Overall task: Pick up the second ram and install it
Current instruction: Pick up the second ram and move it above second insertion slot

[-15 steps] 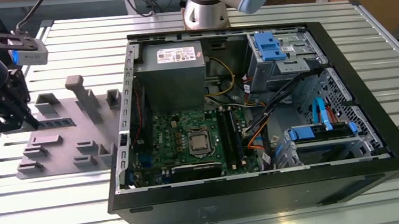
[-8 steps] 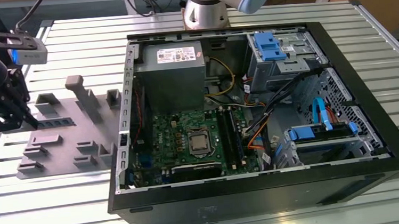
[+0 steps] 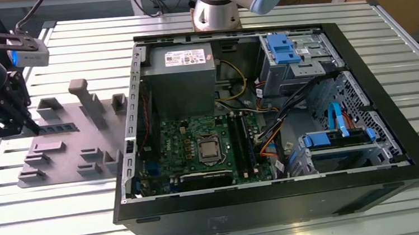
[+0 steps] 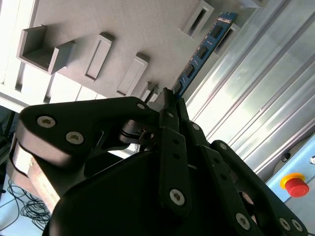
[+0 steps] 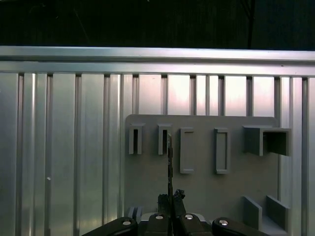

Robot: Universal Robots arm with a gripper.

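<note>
The second ram is a blue-green stick with black chips, reaching out from my fingertips over the grey fixture plate. Edge-on in the first wrist view, the second ram is a thin dark line beside a slot block of the fixture plate. My gripper is shut on the stick's near end, and my gripper shows the same hold. In the exterior view my gripper hangs over the fixture plate at the exterior view's left, with the second ram sticking out towards the case.
The open computer case lies on the slatted metal table, with the motherboard and its long black slots inside. Upright grey blocks stand on the fixture. A red stop button sits beyond the table edge.
</note>
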